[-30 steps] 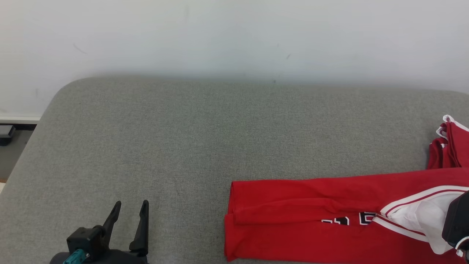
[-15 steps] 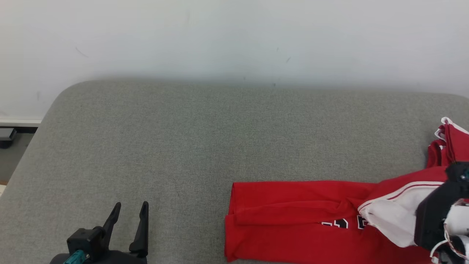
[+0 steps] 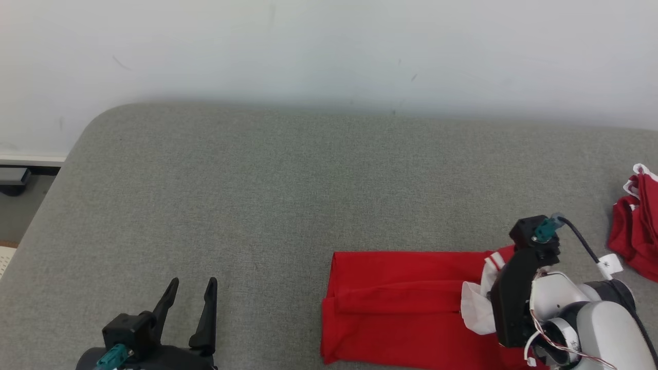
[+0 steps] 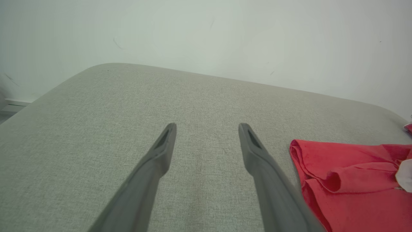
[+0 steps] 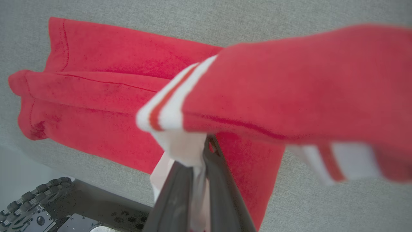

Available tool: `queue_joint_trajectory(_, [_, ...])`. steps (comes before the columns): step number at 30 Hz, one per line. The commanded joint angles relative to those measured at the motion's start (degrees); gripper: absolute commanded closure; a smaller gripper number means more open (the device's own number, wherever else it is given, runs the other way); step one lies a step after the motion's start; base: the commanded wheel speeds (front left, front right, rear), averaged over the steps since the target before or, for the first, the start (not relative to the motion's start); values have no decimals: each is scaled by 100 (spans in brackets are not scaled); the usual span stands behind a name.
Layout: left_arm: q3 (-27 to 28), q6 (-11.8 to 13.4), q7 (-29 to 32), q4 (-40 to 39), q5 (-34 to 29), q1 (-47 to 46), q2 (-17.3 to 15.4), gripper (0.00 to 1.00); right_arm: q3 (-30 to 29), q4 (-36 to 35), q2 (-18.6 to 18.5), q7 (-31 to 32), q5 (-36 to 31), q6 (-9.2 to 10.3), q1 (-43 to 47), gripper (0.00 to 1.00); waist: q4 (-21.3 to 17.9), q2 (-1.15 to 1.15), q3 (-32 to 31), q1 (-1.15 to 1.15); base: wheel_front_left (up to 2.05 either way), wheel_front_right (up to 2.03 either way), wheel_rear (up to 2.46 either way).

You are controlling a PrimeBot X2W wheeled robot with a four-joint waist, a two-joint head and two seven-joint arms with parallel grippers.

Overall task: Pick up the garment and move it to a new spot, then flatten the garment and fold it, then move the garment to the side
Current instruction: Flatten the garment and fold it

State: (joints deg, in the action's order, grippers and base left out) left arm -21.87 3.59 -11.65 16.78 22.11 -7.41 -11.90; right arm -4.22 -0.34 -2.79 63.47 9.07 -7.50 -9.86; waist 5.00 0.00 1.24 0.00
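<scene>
The garment (image 3: 401,303) is a red jersey with white-and-red striped trim, lying flat at the lower right of the grey padded surface (image 3: 257,195). My right gripper (image 3: 488,306) is shut on its white-lined striped edge, holding that end lifted and doubled back over the flat part. In the right wrist view the fingers (image 5: 180,187) pinch white fabric, and the raised red fold (image 5: 289,83) hangs across the flat garment (image 5: 96,96). My left gripper (image 3: 193,285) stands open and empty at the lower left, well apart from the garment (image 4: 347,180).
A second red cloth with white trim (image 3: 637,226) lies bunched at the right edge. A white wall (image 3: 329,46) runs behind the padded surface. Past the surface's rounded left corner lies floor with a dark object (image 3: 13,180).
My right gripper has carried the garment's striped end leftward over the flat part, covering the black lettering. The left gripper has stayed put. The head view has shifted slightly.
</scene>
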Motion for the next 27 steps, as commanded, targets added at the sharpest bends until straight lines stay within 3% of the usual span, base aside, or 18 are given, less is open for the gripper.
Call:
queue_joint_trajectory(1, [-3,6,-31,14,-46,-61,-22,0,91,58,-26,-3,77,4,-104,100,34,0,13,0,0,0,0])
queue_joint_trajectory(27, [-163,11,-111,138,9,-305,26,0,1869,1975,-26,-634,1181,4,-1331,100,407,0,166,0,0,0,0])
